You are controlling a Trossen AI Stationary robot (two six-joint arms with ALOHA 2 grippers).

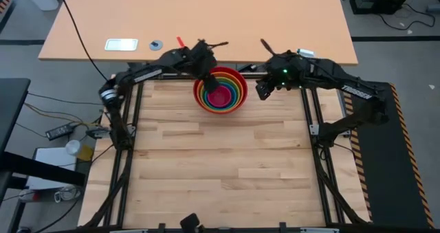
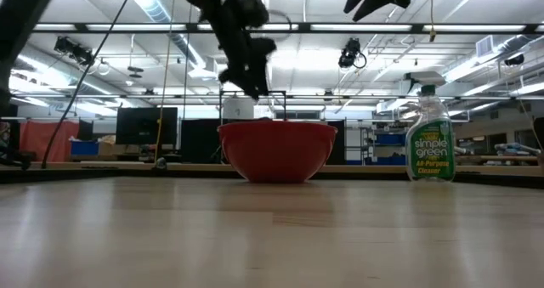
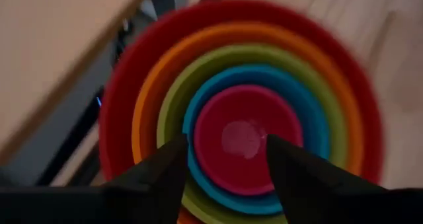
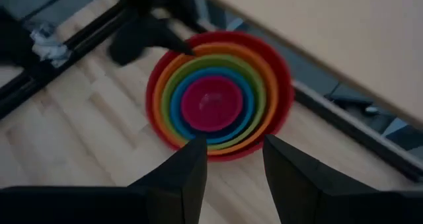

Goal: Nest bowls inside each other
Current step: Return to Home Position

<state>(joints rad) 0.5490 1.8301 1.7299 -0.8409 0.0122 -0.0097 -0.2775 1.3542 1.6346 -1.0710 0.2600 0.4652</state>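
The bowls (image 1: 220,90) stand nested in one stack near the table's far edge, at its middle. Red (image 2: 277,148) is outermost, then orange, yellow-green and blue, with pink (image 3: 246,137) innermost. The red bowl rests on its base on the wood. My left gripper (image 3: 228,161) hovers open above the stack, pointing down at a slant, with nothing between its fingers. My right gripper (image 1: 263,90) stands open and higher up, to the right of the stack, and looks down on it (image 4: 234,159).
A green spray bottle (image 2: 430,135) stands upright to the right of the bowls in the low view. Black frame rails (image 1: 313,123) run along the table's sides. A tan desk (image 1: 206,20) lies beyond the far edge. Bare wood (image 1: 220,164) stretches toward the near edge.
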